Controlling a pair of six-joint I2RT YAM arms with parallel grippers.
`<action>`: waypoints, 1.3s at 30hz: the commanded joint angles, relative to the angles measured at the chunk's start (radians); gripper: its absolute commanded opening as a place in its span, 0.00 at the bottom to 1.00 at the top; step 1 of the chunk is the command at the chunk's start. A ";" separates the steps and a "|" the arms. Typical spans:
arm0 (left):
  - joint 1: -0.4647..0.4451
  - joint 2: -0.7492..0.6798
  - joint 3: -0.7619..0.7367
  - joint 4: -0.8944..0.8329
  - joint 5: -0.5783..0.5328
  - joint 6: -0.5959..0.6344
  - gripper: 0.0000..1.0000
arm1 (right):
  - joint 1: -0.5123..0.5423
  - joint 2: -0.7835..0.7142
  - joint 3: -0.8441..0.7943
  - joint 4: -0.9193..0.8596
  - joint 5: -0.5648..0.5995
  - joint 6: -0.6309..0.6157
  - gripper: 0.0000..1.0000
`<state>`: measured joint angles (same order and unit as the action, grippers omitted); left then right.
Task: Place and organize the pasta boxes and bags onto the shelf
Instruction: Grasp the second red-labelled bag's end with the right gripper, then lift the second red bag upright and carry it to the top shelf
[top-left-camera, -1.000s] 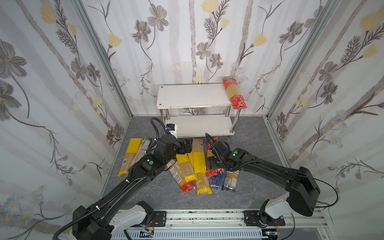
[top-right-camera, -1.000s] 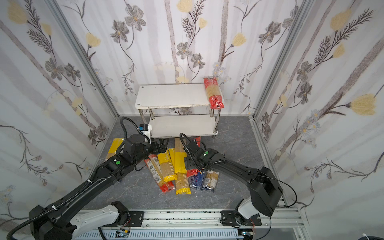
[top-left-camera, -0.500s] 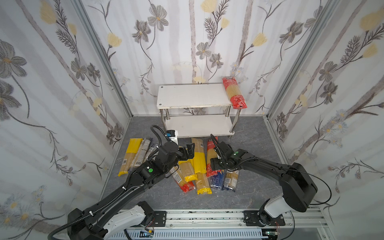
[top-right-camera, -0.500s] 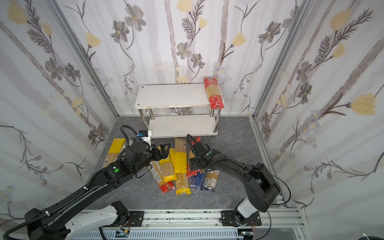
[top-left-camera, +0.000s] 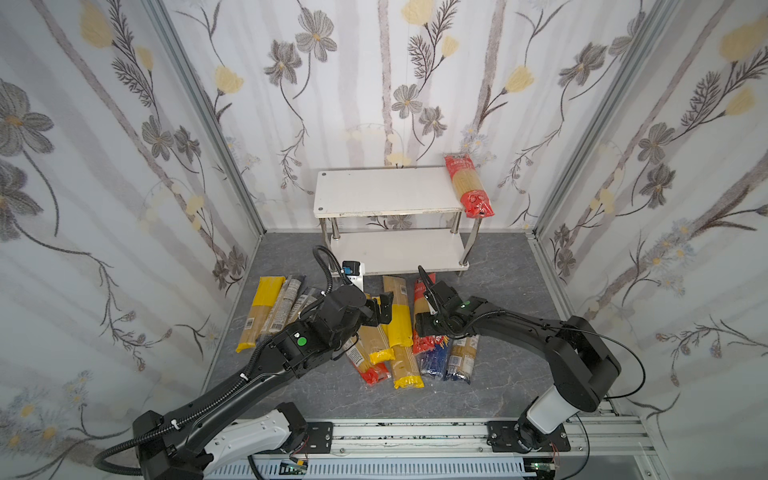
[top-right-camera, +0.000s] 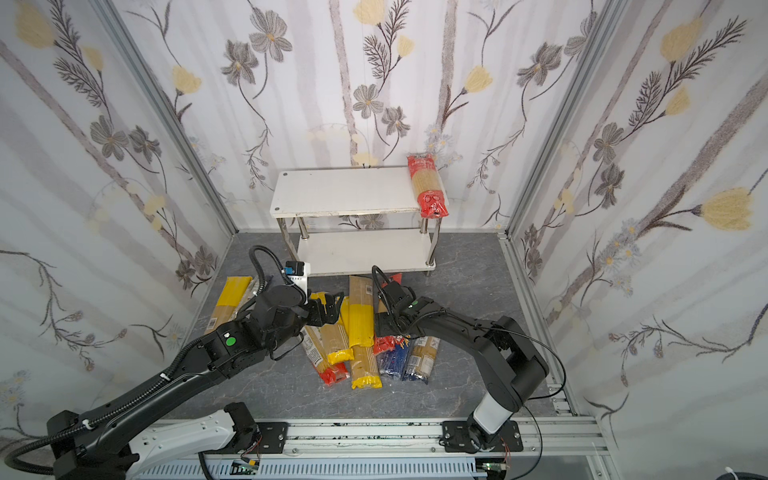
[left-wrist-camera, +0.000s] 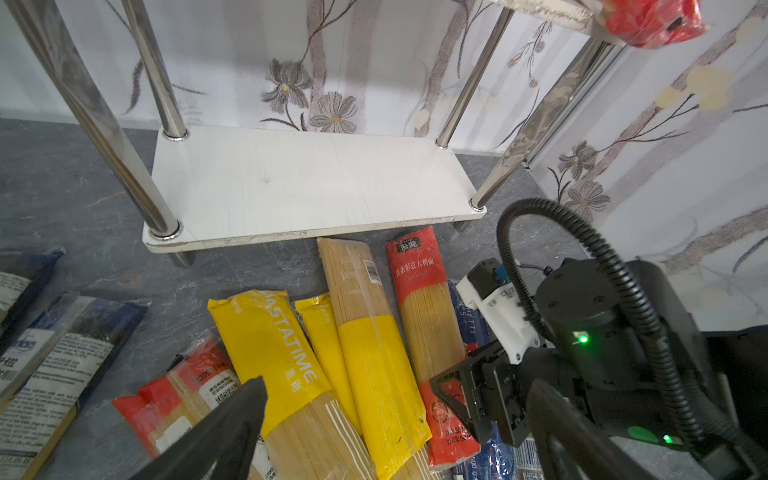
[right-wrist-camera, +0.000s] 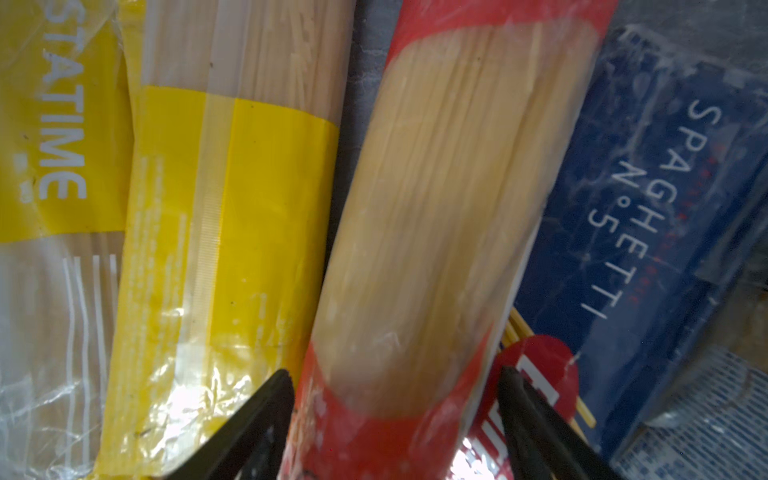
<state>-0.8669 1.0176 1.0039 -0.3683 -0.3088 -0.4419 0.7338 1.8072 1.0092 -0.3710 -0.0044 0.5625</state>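
The shelf (top-left-camera: 386, 191) (top-right-camera: 345, 193) stands at the back wall with one red-ended pasta bag (top-left-camera: 467, 189) (top-right-camera: 428, 189) on the right end of its top board; the lower board (left-wrist-camera: 307, 183) is bare. Several pasta bags lie on the floor in front. My right gripper (top-left-camera: 422, 326) (right-wrist-camera: 394, 374) is open and points down, its fingers on either side of a red-ended bag (right-wrist-camera: 436, 208) (left-wrist-camera: 424, 299); a slim gap shows at one finger. A dark-blue Barilla bag (right-wrist-camera: 644, 187) lies beside that bag. My left gripper (top-left-camera: 380, 309) (left-wrist-camera: 395, 390) hangs open over the yellow bags (left-wrist-camera: 266, 340), holding nothing.
A second group of bags (top-left-camera: 270, 307) lies at the left near the wall. Chrome legs (left-wrist-camera: 95, 116) bound the lower tier. Flowered walls close in three sides, and a metal rail (top-left-camera: 415, 436) runs along the front.
My right gripper has slid toward the front along the red-ended bag and its jaws have narrowed a little. My left gripper has drawn back slightly from the shelf, still open.
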 joint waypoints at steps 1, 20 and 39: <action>0.001 0.018 0.065 -0.053 0.030 0.072 1.00 | 0.019 0.033 0.012 0.050 -0.013 0.084 0.78; 0.008 -0.217 -0.060 -0.073 0.059 0.148 1.00 | 0.143 -0.046 -0.001 -0.079 0.096 0.288 0.11; 0.008 -0.292 -0.097 -0.073 0.082 0.115 1.00 | 0.187 -0.426 0.098 -0.279 0.145 0.301 0.05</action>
<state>-0.8585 0.7315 0.9043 -0.4450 -0.2241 -0.3214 0.9138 1.4208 1.0603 -0.6907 0.0788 0.8803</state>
